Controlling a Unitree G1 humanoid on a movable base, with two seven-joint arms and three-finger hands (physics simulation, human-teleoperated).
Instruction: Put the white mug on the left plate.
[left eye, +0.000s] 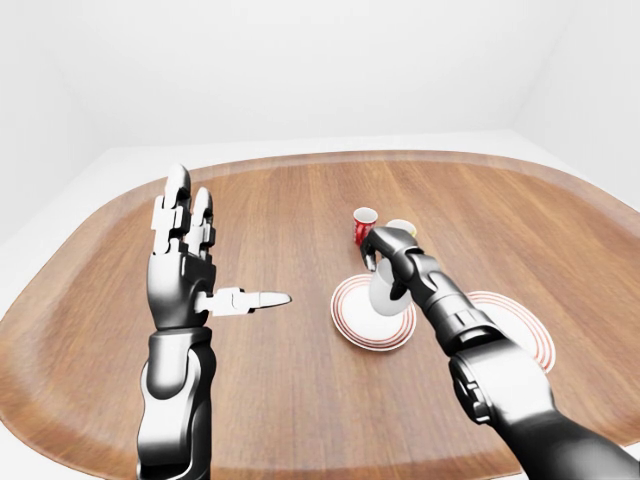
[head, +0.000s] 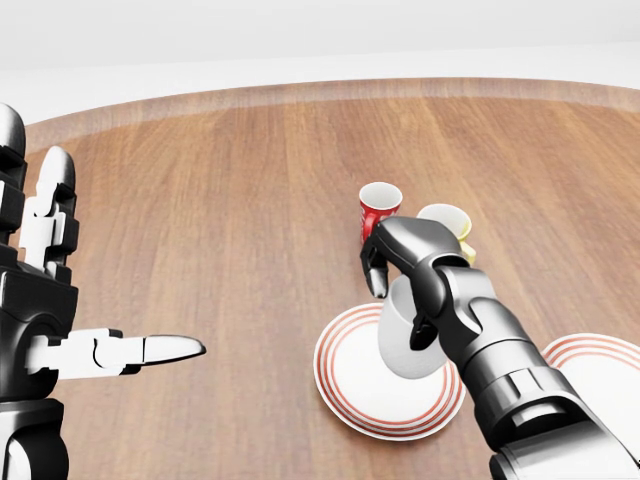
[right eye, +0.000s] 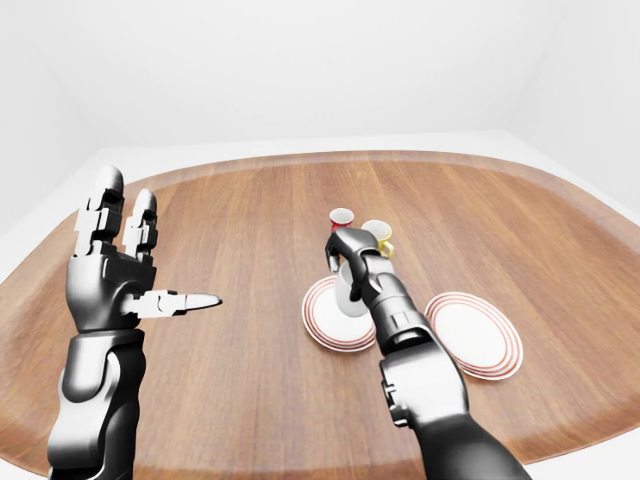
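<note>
My right hand is shut on the white mug and holds it slightly tilted, low over the middle of the left plate, a white plate with red rings. I cannot tell whether the mug's base touches the plate. My fingers wrap the mug's upper part and hide its rim. My left hand is open and empty at the left of the head view, fingers up and thumb pointing right, well apart from the plate.
A red mug and a yellow mug stand just above the left plate in the head view, close to my right hand. A second red-ringed plate lies at the right. All rest on a wooden table.
</note>
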